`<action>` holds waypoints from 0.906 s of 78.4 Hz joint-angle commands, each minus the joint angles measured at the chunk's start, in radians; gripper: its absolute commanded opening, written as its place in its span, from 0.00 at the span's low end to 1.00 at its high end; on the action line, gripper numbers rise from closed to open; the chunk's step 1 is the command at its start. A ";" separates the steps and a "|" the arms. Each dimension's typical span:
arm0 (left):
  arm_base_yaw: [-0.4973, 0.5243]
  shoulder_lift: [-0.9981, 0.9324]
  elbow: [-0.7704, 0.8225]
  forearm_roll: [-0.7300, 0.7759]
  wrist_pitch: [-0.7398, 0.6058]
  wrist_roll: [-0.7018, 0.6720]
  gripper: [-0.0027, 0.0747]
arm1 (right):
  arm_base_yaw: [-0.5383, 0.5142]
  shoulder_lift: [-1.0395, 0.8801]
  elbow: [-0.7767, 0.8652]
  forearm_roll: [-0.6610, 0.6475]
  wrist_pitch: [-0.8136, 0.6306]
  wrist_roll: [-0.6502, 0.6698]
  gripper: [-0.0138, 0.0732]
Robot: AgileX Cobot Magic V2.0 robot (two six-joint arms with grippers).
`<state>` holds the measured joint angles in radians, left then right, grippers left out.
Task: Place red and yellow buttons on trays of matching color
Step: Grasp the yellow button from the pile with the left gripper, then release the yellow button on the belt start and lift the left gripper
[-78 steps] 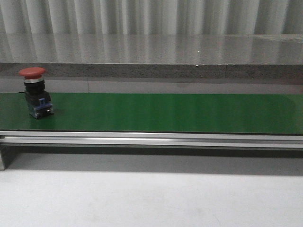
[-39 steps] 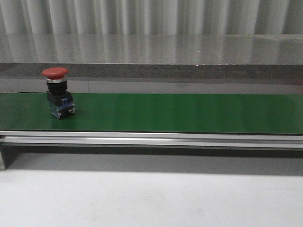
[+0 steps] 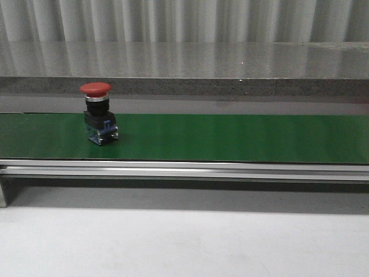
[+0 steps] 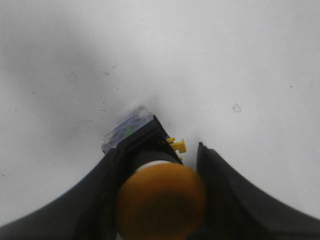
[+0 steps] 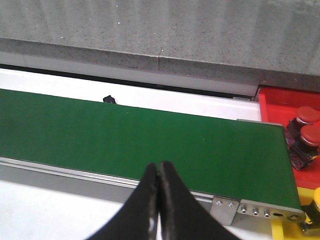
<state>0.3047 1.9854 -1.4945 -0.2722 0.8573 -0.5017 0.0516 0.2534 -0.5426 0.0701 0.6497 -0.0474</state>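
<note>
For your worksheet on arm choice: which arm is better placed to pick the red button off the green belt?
Right: its gripper is shut and empty at the belt; the left gripper holds a yellow button.

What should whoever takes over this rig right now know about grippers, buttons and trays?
Left gripper: shut on the yellow mushroom-head push button, above a bare white surface.
Right gripper: shut, empty, over the near edge of the green conveyor belt.
Red mushroom-head push button: upright on the belt's left part.
Done: two red buttons sit in the red tray.
Left: tray the held yellow button; pick and tray the red one.
</note>
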 commanded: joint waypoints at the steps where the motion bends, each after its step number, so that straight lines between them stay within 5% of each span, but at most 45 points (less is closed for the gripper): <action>1: 0.000 -0.105 -0.029 -0.008 0.003 0.166 0.01 | 0.001 0.011 -0.025 -0.003 -0.070 -0.007 0.08; 40: -0.040 -0.299 -0.029 0.040 0.262 0.641 0.01 | 0.001 0.011 -0.025 -0.003 -0.070 -0.007 0.08; 71: -0.196 -0.283 -0.027 0.142 0.338 0.664 0.01 | 0.001 0.011 -0.025 -0.003 -0.070 -0.007 0.08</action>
<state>0.1363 1.7329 -1.4945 -0.1357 1.1903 0.1602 0.0516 0.2534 -0.5426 0.0701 0.6497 -0.0474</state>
